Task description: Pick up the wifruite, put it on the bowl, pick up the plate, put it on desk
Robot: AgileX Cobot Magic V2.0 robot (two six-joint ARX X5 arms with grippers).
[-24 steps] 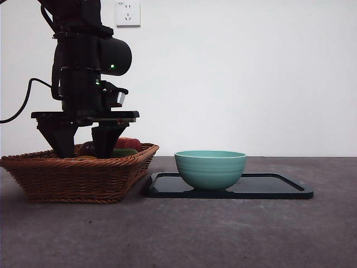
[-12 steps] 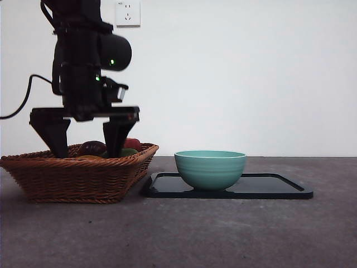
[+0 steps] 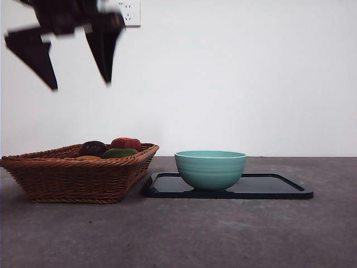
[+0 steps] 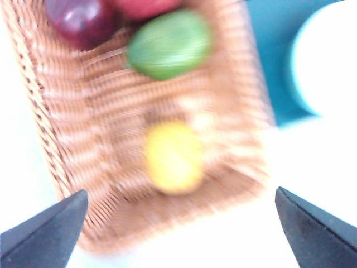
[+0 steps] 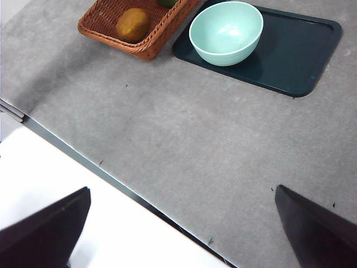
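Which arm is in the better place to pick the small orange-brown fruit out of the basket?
Probably the left. Its open, empty claw hangs above the basket, with the fruit right below. The right claw waits away over the bare desk.

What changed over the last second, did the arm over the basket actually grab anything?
The left gripper rose from down inside the wicker basket to high above it, jaws open and empty. It took nothing: the wifruite lies in the basket as before, beside the green fruit and purple fruit. The bowl on its dark tray has not moved.
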